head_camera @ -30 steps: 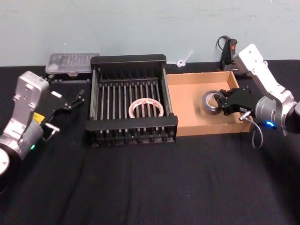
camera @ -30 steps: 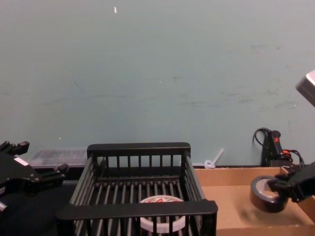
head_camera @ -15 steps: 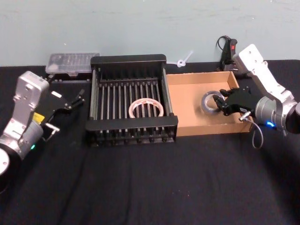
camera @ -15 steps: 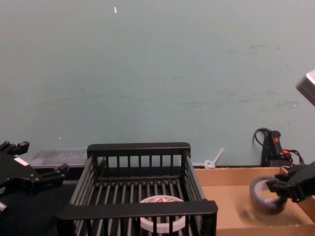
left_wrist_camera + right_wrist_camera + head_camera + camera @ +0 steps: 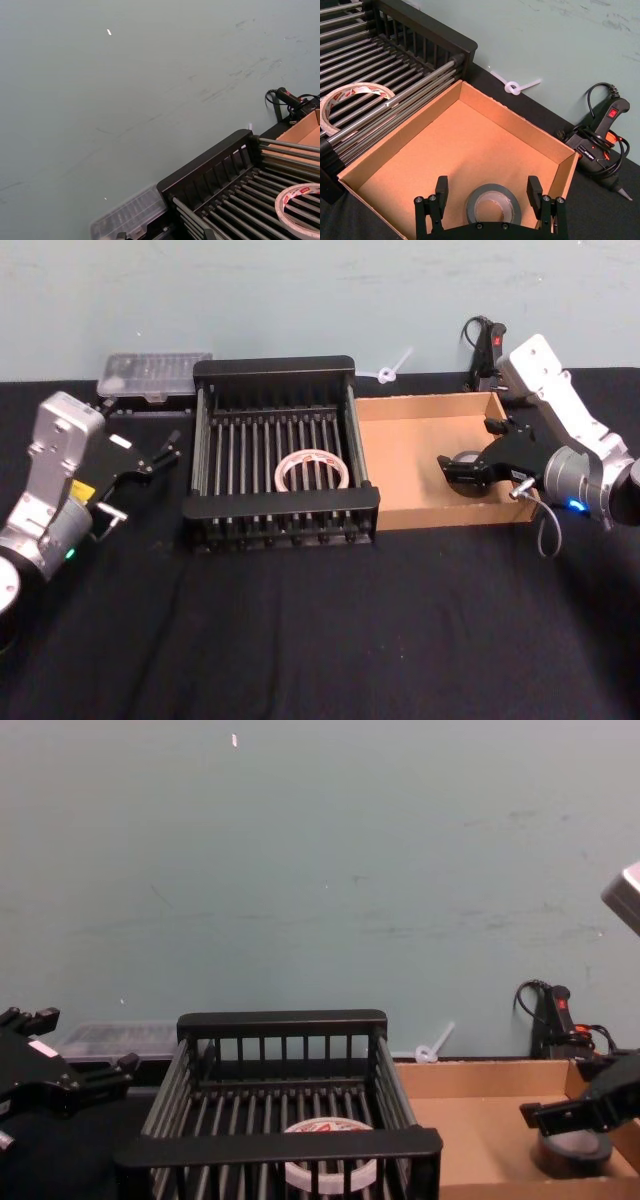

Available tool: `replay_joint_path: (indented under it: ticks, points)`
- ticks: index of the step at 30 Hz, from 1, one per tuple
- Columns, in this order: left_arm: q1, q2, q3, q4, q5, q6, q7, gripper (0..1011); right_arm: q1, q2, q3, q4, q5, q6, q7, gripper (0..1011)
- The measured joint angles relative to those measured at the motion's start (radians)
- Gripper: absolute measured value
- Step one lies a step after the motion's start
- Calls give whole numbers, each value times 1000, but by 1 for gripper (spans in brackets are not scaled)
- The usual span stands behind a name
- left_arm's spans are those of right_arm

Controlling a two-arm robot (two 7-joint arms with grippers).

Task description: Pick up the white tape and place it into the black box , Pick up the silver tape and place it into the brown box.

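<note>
The silver tape [image 5: 493,203] is seen lying flat on the floor of the brown box [image 5: 400,445], at about 3 o'clock in the box's interior in the head view, near its right wall, while the right gripper [image 5: 489,199] is held just above it with its fingers [image 5: 441,188] spread wide to either side of the roll and nothing gripped. The white tape [image 5: 311,471] lies flat on the slatted floor of the black box [image 5: 274,367], toward the crate's front right, so both placements are judged done. What is left, by this reading, is a clean withdrawal: the right gripper is best lifted straight up with its fingers kept wide, so the roll is not dragged or tipped and the cardboard wall close by at 3 o'clock is not clipped. The left gripper [image 5: 160,454] is parked off the crate's 9 o'clock side, its fingers apart and empty. The work surface is a table [image 5: 320,640] draped in black cloth, set against a pale blue-green wall [image 5: 320,870] marked with faint scuffs. Behind the boxes are seen a clear plastic case [image 5: 155,373] at 11 o'clock, a knotted white strip [image 5: 516,87] at 12 o'clock and a black glue gun [image 5: 600,135] with a red switch at 1 o'clock.
</note>
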Motion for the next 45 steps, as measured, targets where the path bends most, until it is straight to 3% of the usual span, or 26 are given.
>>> replay_joint_path:
  ticks: [19, 24, 28, 34, 45]
  points:
    - [0, 0, 0, 0, 0, 0, 0, 1001, -11, -5, 16, -10, 0, -12, 5, 1002]
    - [0, 0, 0, 0, 0, 0, 0, 1001, -58, -24, 54, -58, -27, -66, -73, 1002]
    - [0, 0, 0, 0, 0, 0, 0, 1001, -130, -52, 84, -102, -93, -181, -214, 1002]
    - [0, 0, 0, 0, 0, 0, 0, 1001, -207, -92, 106, -121, -155, -272, -342, 1002]
    - [0, 0, 0, 0, 0, 0, 0, 1001, -291, -123, 135, -131, -178, -298, -384, 1002]
